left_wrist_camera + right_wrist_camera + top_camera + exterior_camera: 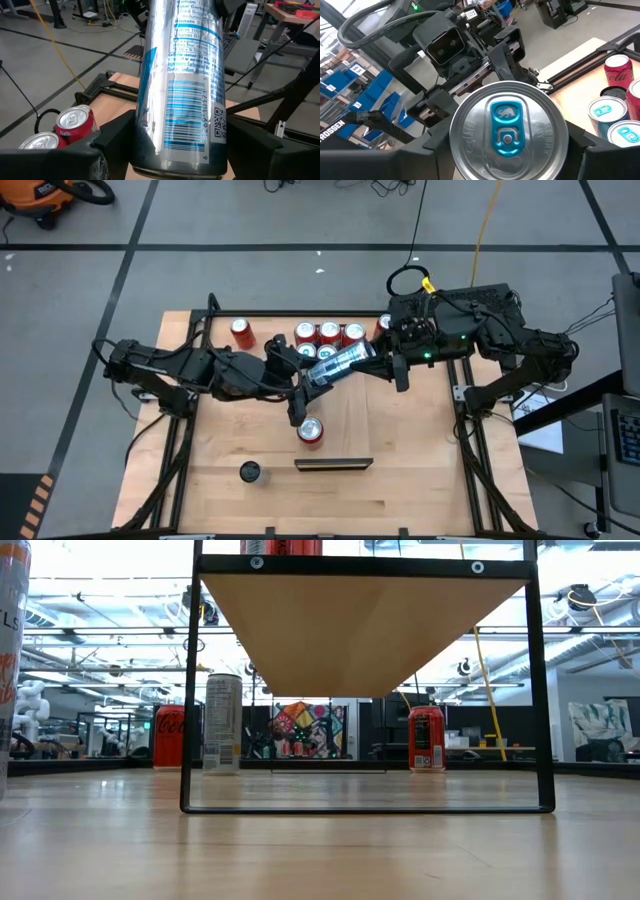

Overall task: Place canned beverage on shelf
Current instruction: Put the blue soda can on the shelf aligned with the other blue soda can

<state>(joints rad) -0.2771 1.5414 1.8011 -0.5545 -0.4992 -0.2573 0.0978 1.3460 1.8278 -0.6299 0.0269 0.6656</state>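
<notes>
Handover mid-air above desk [420,480]: left gripper [318,376] and right gripper [372,360] jaws both clamp silver can [340,364]. Release one side only once other holds firm, then carry to shelf [333,465].

Grey concrete floor [250,220] crossed by dark lines, orange vacuum [40,200], bright ceiling lights [100,560] overhead.
</notes>
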